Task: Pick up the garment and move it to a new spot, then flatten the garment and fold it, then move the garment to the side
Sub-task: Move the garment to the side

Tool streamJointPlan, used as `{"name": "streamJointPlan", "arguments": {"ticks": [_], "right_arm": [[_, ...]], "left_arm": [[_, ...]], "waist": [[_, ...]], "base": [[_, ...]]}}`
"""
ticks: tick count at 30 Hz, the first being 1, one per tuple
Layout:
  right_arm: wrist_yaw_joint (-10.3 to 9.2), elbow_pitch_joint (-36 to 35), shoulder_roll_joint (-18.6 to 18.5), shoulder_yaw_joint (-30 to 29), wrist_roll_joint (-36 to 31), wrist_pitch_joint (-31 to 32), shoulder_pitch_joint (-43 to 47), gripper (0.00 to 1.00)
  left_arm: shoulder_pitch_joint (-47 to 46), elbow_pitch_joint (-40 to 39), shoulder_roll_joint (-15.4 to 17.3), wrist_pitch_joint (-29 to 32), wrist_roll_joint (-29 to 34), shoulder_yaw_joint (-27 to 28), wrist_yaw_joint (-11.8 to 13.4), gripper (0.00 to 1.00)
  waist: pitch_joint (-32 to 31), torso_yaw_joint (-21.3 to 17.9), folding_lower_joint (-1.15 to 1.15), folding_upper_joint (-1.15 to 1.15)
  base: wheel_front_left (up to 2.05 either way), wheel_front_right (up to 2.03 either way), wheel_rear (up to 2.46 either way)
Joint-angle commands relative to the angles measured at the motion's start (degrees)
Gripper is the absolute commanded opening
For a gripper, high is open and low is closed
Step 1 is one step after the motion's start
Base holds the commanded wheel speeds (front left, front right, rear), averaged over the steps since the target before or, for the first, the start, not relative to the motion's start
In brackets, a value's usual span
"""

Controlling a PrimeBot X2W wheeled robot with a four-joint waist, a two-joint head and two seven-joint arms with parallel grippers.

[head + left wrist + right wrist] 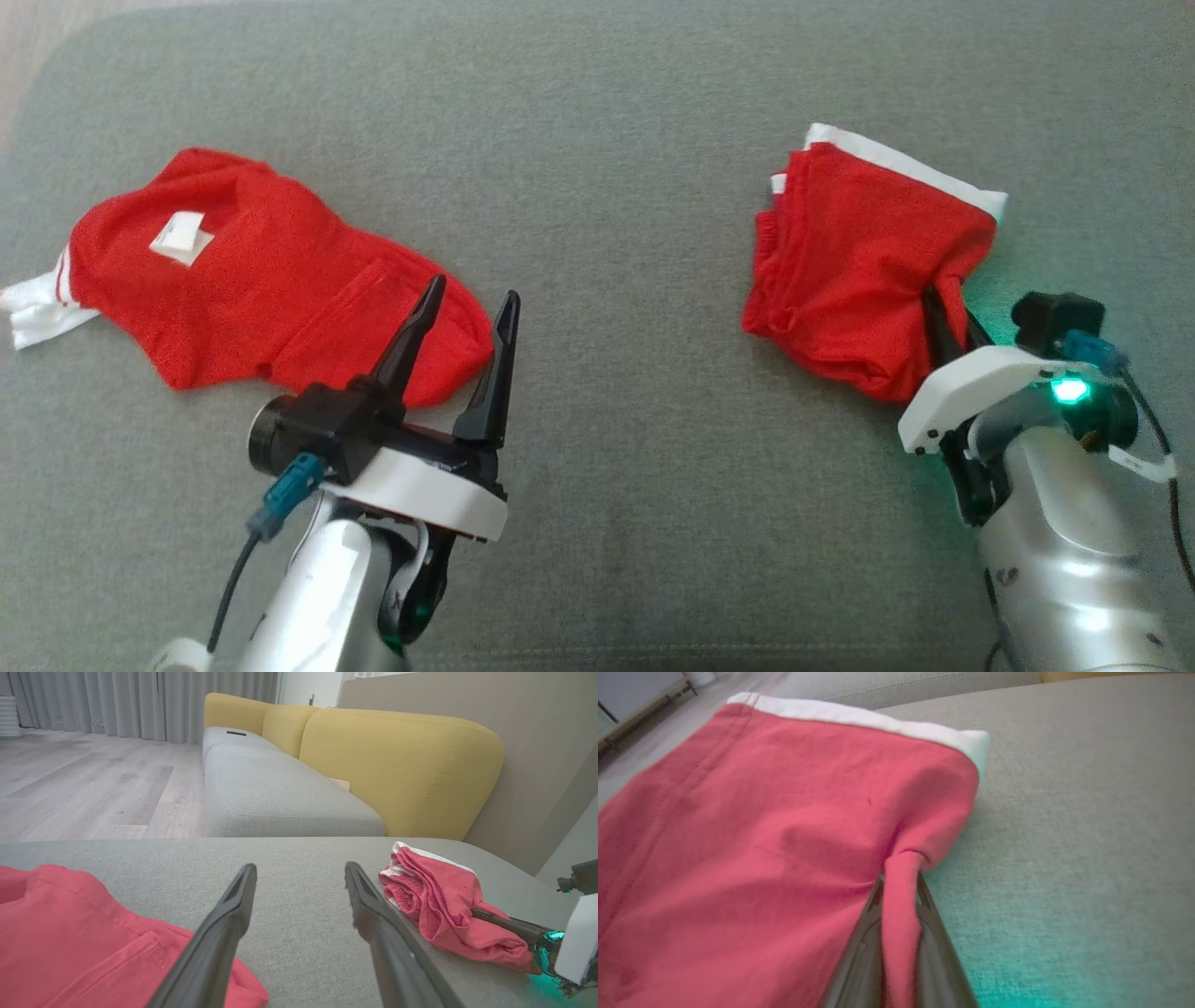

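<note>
On the grey sofa cushion (616,140), right side, the right gripper (948,322) was clamped on a corner of the folded red garment (868,271), and the left gripper (474,289) stood spread; the step was probably the move aside, requiring a fold-preserving lift.

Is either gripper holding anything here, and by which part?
The right gripper pinches a bunched fold at the near right corner of the folded red garment. The left gripper is open, holding nothing.
</note>
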Motion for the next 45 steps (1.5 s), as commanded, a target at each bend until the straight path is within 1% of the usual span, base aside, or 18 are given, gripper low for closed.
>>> {"name": "streamJointPlan", "arguments": {"ticks": [1,5,6,9,13,17,20,22,25,28,30,31,36,39,40,41,45], "right_arm": [[-0.05,-2.38,-0.17,1.91,-3.73,-0.98,-1.62,0.0],[-0.05,-5.8,-3.68,4.24,-8.48,-0.24,-2.67,0.0],[-0.05,-5.8,-3.68,4.24,-8.48,-0.24,-2.67,0.0],[-0.05,-8.19,-7.85,7.68,-9.81,1.72,-3.2,0.0],[-0.05,-10.35,-15.46,13.92,-9.29,4.7,-3.77,0.0],[-0.05,-11.35,-24.0,19.95,-7.29,6.64,-4.66,0.0],[-0.05,-11.0,-29.9,23.04,-5.39,8.47,-5.02,0.0],[-0.05,-10.52,-33.27,23.15,-4.04,9.28,-5.22,0.0],[-0.05,-9.99,-37.35,21.39,-3.4,10.34,-5.47,0.0],[-0.05,-9.3,-40.1,19.03,-3.34,11.13,-5.12,0.0],[-0.05,-8.77,-41.32,17.24,-3.61,11.68,-4.95,0.0],[-0.05,-8.57,-41.67,15.4,-3.75,11.91,-4.91,0.0],[-0.05,-9.16,-41.3,11.79,-5.16,12.19,-4.82,0.0],[-0.05,-9.59,-40.32,9.36,-6.34,12.5,-4.81,0.0],[-0.05,-9.92,-39.95,8.6,-7.01,12.38,-4.79,0.63],[-0.05,-10.13,-39.38,7.66,-7.47,12.43,-4.77,1.0],[-0.05,-11.88,-36.53,4.48,-9.34,12.31,-4.53,1.0]], "left_arm": [[-2.03,-1.7,0.34,-0.29,0.45,2.2,-0.04,1.0],[-1.9,-1.76,0.34,-0.29,0.5,2.38,-0.08,1.0],[-1.9,-1.76,0.34,-0.29,0.5,2.38,-0.08,1.0],[-2.01,-1.93,0.34,-0.29,0.21,2.23,0.02,1.0],[-2.45,-2.27,0.34,-0.29,-0.16,1.77,0.09,1.0],[-3.05,-2.72,0.34,-0.29,-0.35,1.58,-0.01,1.0],[-3.58,-2.96,0.34,-0.29,-0.37,1.55,-0.1,1.0],[-4.01,-3.27,0.34,-0.29,-0.48,1.48,-0.11,1.0],[-4.51,-3.95,0.34,-0.29,-0.63,1.44,-0.05,1.0],[-4.8,-4.64,0.34,-0.29,-0.67,1.38,-0.03,1.0],[-4.98,-4.96,0.34,-0.29,-0.67,1.34,-0.02,1.0],[-5.21,-5.21,0.34,-0.29,-0.68,1.3,0.03,1.0],[-6.02,-5.56,0.34,-0.29,-0.72,1.21,-0.07,1.0],[-6.42,-5.41,0.34,-0.29,-0.66,1.19,-0.19,1.0],[-6.51,-5.32,0.34,-0.29,-0.65,1.21,-0.21,1.0],[-6.58,-5.24,0.34,-0.29,-0.65,1.22,-0.22,1.0],[-6.46,-4.78,0.34,-0.29,-0.65,1.49,-0.29,1.0]], "waist": [[-0.67,-0.94,-0.01,0.0],[-1.33,-1.94,-0.01,0.0],[-1.33,-1.94,-0.01,0.0],[-1.5,-2.16,-0.01,0.0],[-0.84,-1.79,-0.01,0.0],[0.42,-0.89,-0.01,0.0],[1.57,0.07,-0.01,0.0],[2.38,0.77,-0.01,0.0],[3.64,1.49,-0.01,0.0],[4.76,1.87,-0.01,0.0],[5.45,1.94,-0.01,0.0],[6.07,1.9,-0.01,0.0],[7.43,1.58,-0.01,0.0],[7.7,1.34,-0.01,0.0],[7.7,1.24,-0.01,0.0],[7.62,1.13,-0.01,0.0],[6.47,0.48,-0.01,0.0]], "base": [[0.0,0.0,0.0],[0.0,0.0,0.0],[0.0,0.0,0.0],[0.0,0.0,0.0],[0.0,0.0,0.0],[0.0,0.0,0.0],[0.0,0.0,0.0],[0.0,0.0,0.0],[0.0,0.0,0.0],[0.0,0.0,0.0],[0.0,0.0,0.0],[0.0,0.0,0.0],[0.0,0.0,0.0],[0.0,0.0,0.0],[0.0,0.0,0.0],[0.0,0.0,0.0],[0.0,0.0,0.0]]}}
